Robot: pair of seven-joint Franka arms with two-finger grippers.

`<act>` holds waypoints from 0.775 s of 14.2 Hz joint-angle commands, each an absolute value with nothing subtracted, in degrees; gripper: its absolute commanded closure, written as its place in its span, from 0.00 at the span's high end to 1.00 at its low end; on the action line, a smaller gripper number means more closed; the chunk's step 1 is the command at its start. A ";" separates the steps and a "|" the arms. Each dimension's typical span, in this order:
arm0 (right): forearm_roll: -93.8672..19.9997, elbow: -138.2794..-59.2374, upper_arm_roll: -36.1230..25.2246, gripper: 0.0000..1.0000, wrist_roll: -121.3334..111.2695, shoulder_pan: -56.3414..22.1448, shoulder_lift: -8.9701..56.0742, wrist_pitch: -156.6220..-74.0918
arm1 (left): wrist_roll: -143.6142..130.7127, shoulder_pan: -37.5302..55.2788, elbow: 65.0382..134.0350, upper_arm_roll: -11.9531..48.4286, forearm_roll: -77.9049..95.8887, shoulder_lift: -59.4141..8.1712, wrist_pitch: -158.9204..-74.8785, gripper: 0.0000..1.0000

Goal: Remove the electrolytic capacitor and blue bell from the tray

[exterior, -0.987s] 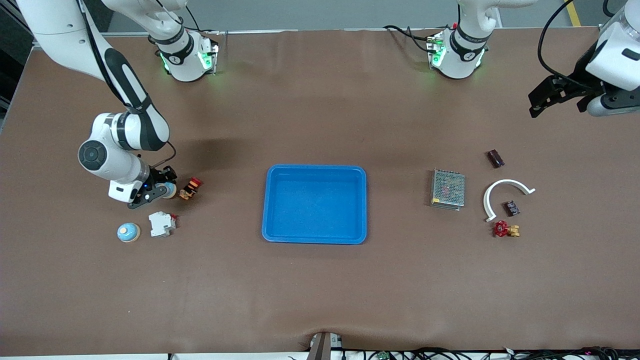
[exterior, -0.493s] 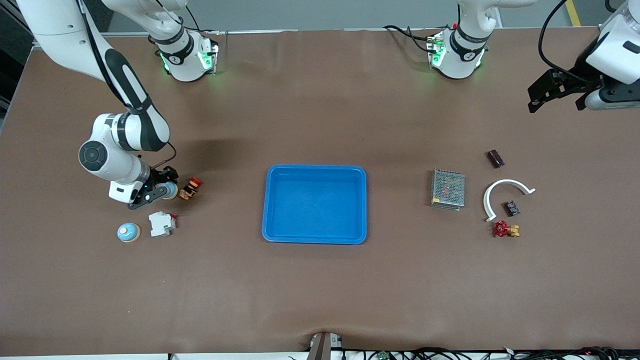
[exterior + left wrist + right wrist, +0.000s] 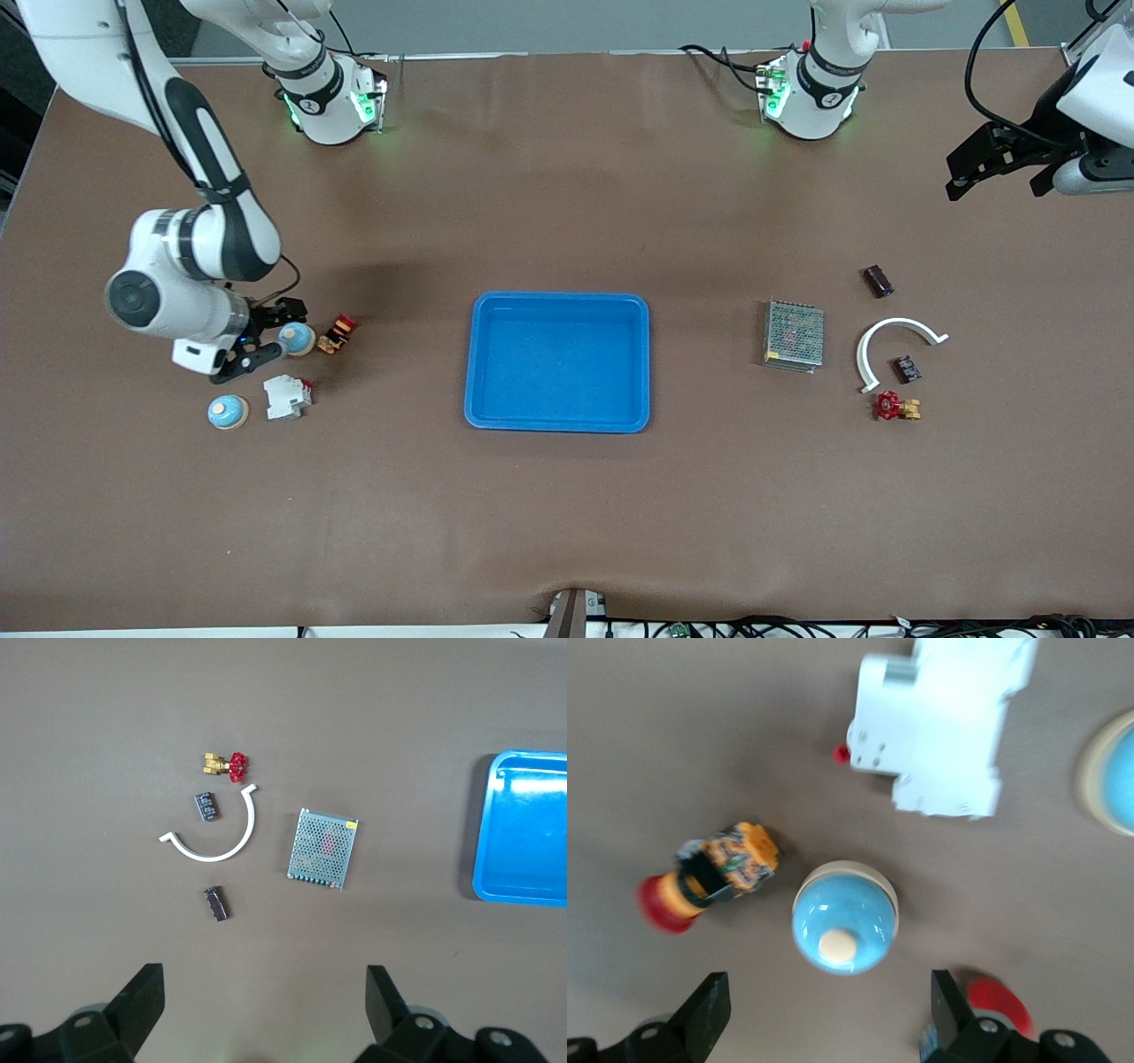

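Beside the red-capped push button (image 3: 337,334), my right pincer (image 3: 262,334) stands open over the small blue dome bell (image 3: 296,338) resting on the counter (image 3: 567,514), well apart from the bright-blue plastic tray (image 3: 557,424). I should rise straight, fingers wide, without nudging it. My left pincer (image 3: 997,167) waits open.

Likely a robotics lab — two arm bases (image 3: 330,97) bolted to a brown-covered table (image 3: 567,523) — cables trailing.

In the right wrist view, a second blue bell (image 3: 1114,771) is cut off by the edge.
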State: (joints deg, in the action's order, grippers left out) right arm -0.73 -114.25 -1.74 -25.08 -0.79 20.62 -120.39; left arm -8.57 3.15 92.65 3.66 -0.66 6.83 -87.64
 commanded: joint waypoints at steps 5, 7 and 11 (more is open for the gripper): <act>2.81 -88.52 -1.14 1.00 -14.34 -3.42 20.92 -97.04 | -7.38 1.32 92.29 3.43 -0.09 7.38 -87.63 1.00; 2.90 -84.40 -1.14 1.00 -12.14 -4.30 20.92 -93.18 | -7.65 1.41 92.11 3.43 -0.09 7.38 -87.63 1.00; 3.08 -77.62 -1.14 1.00 -3.45 -8.34 20.48 -85.10 | -8.44 1.58 92.11 3.87 0.00 7.47 -87.63 1.00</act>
